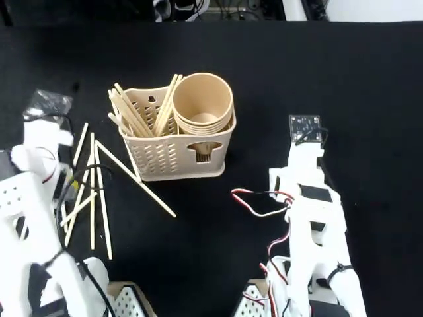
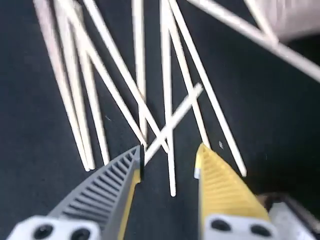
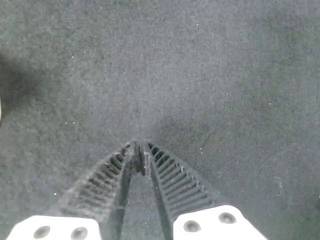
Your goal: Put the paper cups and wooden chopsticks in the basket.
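Note:
A beige slotted basket stands at mid-table with a stack of paper cups in its right half and several wooden chopsticks leaning in its left half. More loose chopsticks lie crossed on the black cloth left of the basket, one long one slanting toward the centre. My left gripper hangs open well above these loose sticks, with nothing between its fingers. The left arm stands beside that pile. My right gripper is shut on nothing above bare cloth, right of the basket.
The right arm stretches up the right side with a loose red and white cable beside it. Both arm bases sit at the front edge. Open black cloth lies between the arms and behind the basket.

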